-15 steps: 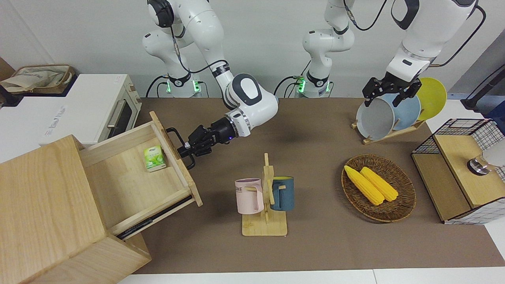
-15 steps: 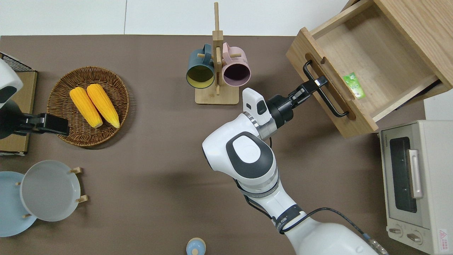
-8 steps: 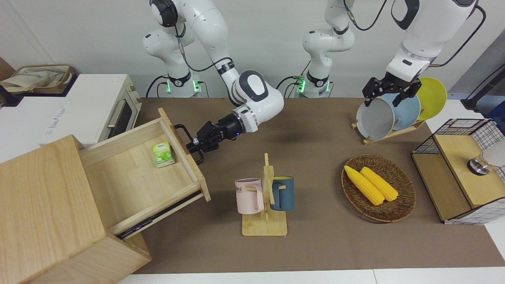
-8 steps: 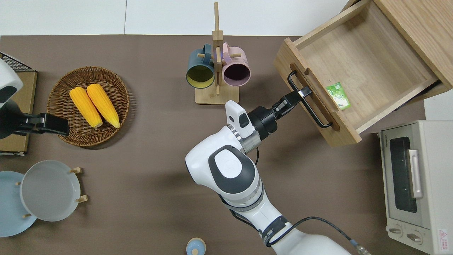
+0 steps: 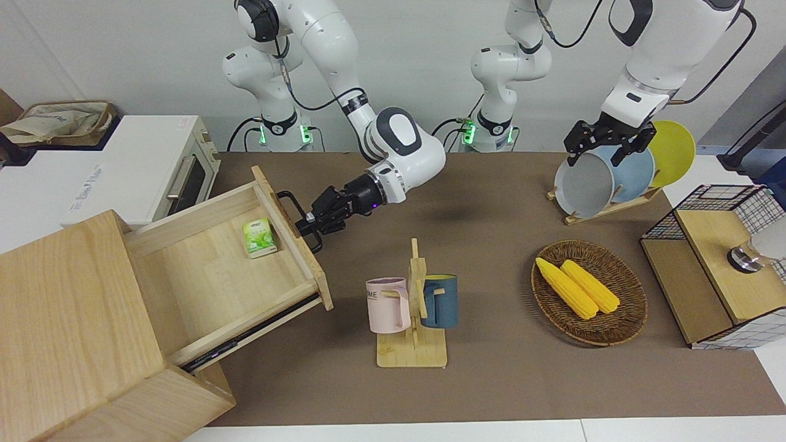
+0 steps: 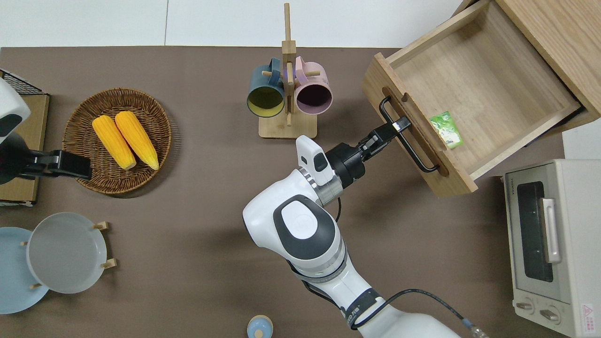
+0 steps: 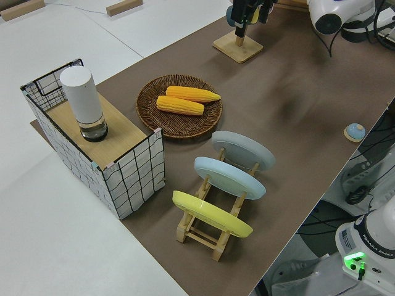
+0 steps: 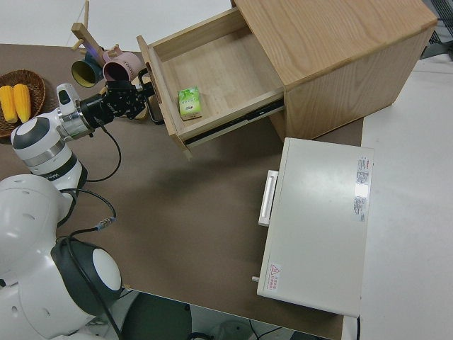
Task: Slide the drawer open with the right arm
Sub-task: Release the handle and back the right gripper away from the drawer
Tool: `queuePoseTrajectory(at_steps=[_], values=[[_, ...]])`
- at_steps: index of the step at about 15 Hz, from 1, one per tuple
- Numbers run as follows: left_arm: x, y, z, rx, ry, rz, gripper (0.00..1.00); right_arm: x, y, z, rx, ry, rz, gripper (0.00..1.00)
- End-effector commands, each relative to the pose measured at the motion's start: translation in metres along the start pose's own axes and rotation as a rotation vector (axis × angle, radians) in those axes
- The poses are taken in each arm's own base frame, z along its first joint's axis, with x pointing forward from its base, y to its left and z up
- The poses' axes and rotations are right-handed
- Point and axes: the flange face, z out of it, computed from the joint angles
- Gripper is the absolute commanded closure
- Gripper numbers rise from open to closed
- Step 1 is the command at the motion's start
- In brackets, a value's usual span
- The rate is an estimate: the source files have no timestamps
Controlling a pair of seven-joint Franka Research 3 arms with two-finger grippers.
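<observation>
Drawer (image 6: 474,82) farther out, hand (image 6: 396,126) clamped.

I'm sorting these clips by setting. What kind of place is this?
Likely a robotics lab staged as a mock kitchen: two arms at one table, with a toaster oven, mugs on a rack and a basket of corn.

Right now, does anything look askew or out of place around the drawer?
Nothing stands out. The drawer is pulled well out, sitting straight, and a small green packet lies inside against its front. The right gripper grips the handle.
</observation>
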Motion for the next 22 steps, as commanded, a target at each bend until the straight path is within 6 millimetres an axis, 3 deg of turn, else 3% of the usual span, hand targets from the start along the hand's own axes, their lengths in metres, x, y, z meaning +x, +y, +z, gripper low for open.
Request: queuePoseTrajectory(at_steps=[1, 2, 15, 22], values=[[0.001, -0.001, -0.003, 0.016, -0.007, 0.010, 0.01, 0.006, 0.009, -0.014, 0.002, 0.026, -0.006, 0.086], [0.001, -0.001, -0.004, 0.016, -0.005, 0.010, 0.01, 0.005, 0.008, -0.013, 0.002, 0.025, -0.004, 0.020], [0.001, -0.001, -0.003, 0.016, -0.007, 0.010, 0.01, 0.005, 0.005, -0.015, 0.025, 0.017, 0.004, 0.019], [0.001, -0.001, -0.004, 0.016, -0.005, 0.010, 0.01, 0.012, 0.052, -0.036, 0.282, -0.062, 0.120, 0.019]])
